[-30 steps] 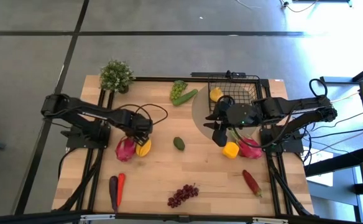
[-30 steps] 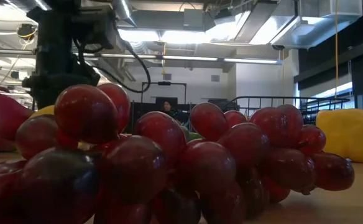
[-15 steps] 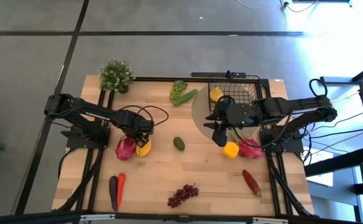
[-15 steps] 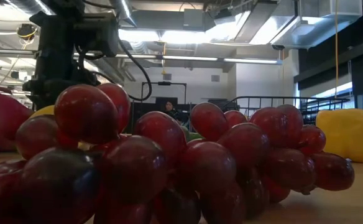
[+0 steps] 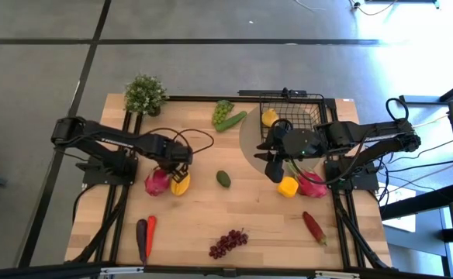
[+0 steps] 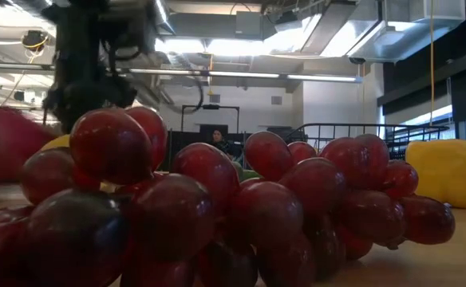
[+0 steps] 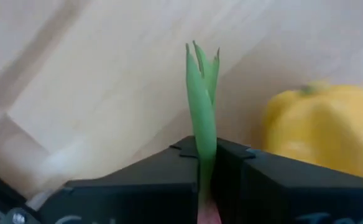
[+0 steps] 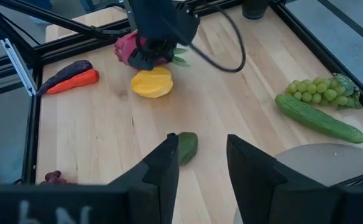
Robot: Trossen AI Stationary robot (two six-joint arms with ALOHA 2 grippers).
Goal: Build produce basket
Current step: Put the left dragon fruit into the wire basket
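Observation:
My left gripper (image 5: pixel 174 169) is shut on a pink dragon fruit (image 5: pixel 157 183) at the table's left, with a yellow starfruit (image 5: pixel 180 184) beside it. My right gripper (image 5: pixel 274 172) hovers open and holds nothing, just in front of the black wire basket (image 5: pixel 312 116). A lemon (image 5: pixel 269 118) lies in the basket. An avocado (image 8: pixel 185 147) rests on the wood ahead of the right fingers. A yellow pepper (image 5: pixel 288 187) and a second dragon fruit (image 5: pixel 312 184) lie near the right arm. My left gripper pinches one green leaf (image 7: pixel 201 112) of the dragon fruit between its two fingers. The leaf stands up between the fingertips, and a little pink shows at its base. The fingers come from above. Whether the fruit is clear of the table I cannot tell.
Purple grapes (image 5: pixel 228 243) lie at the near edge and fill the low view. A chili (image 5: pixel 313 226) sits near right, an eggplant (image 5: pixel 141 239) and a carrot (image 5: pixel 150 226) near left. A cucumber with green grapes (image 5: pixel 228 118) and a potted plant (image 5: pixel 145 94) stand at the back.
My left gripper has shut on the dragon fruit's green leaf and taken hold. The fruit, sharp in the low view before, now shows blurred there, so it has begun to move. My right arm has kept still.

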